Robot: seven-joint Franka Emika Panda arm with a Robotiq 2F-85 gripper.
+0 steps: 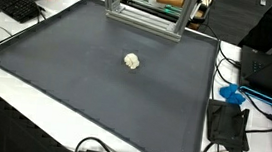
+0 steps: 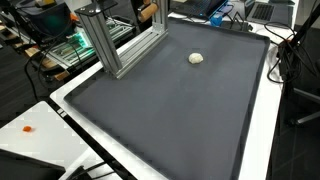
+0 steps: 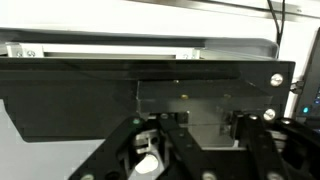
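**Ana:** How does the gripper (image 3: 205, 125) stand?

**Ben:** It shows only in the wrist view, where it comes in from the bottom edge. The jaws are open, wide apart as far as that dim picture lets anyone judge. Its black linkages spread out to either side below them.

**Ana:** Does it grip anything?

**Ben:** Nothing can be made out between the fingertips. A small pale shape (image 3: 148, 162) sits low among the linkages, left of centre. It is too blurred to say what it is, or whether it touches a finger.

**Ana:** What does the gripper face?

**Ben:** A wide black panel (image 3: 150, 85) with screws near its ends fills most of the wrist view, just ahead of the fingers. A white tabletop (image 3: 120, 20) shows above it. Whether the fingers touch the panel cannot be told.

**Ana:** And where is the pale lump?

**Ben:** The pale lump (image 1: 131, 61) lies alone on the dark mat (image 1: 55, 78), which covers most of a white table (image 1: 13, 99). In both exterior views it rests flat on the mat's surface, clear of every edge. The pale lump (image 2: 196, 58) lies on the half of the mat nearer the aluminium frame (image 2: 115, 45). That frame stands upright on the mat's border, well apart from the lump.

**Ana:** Anything close beside it?

**Ben:** Only bare mat surrounds it. A keyboard (image 1: 17, 4) lies off the mat, at a table corner.
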